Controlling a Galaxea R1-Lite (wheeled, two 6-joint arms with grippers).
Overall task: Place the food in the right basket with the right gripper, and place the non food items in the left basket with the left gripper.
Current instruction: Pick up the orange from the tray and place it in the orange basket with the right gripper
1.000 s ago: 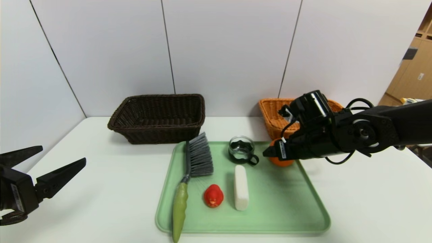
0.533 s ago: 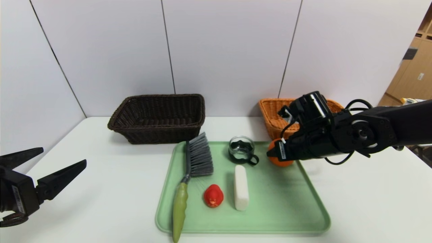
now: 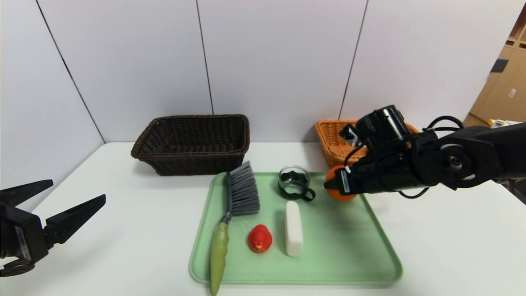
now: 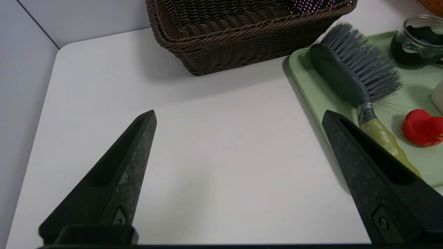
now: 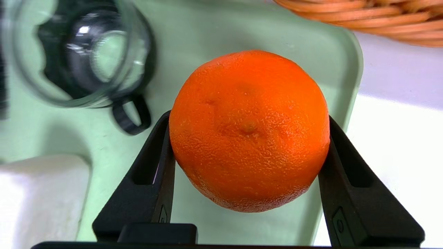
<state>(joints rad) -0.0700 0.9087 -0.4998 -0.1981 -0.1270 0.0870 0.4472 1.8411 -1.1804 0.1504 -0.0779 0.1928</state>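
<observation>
The orange point(image 5: 249, 129) sits pinched between the jaws of the right gripper point(image 3: 333, 186), one black finger pressed against each side of it, over the far right corner of the pale green tray point(image 3: 353, 250); whether it rests on the tray or hangs just above cannot be told. Just beyond it stands the right basket point(image 3: 331, 139), orange-tan wicker, partly hidden by the arm. On the tray beside the orange is the small glass cup point(image 3: 294, 179) with its black handle, and nearer the robot lie the white bar point(image 3: 294, 228), the red duck toy point(image 3: 259, 238) and the brush point(image 3: 236, 205), grey bristles toward the baskets, green handle reaching over the tray's near edge. The left basket point(image 3: 193, 142), dark brown wicker, stands at the back of the desk, left of the tray.

The left gripper point(image 3: 61, 207) hangs over the near left corner of the desk point(image 3: 135, 230), well apart from the tray, its jaws spread wide and holding nothing.

The desk is plain white with a rounded corner. Behind it rise pale grey wall panels point(image 3: 279, 61) divided by thin dark seams, and at the far right edge some light wooden cabinets point(image 3: 503, 82) show.
</observation>
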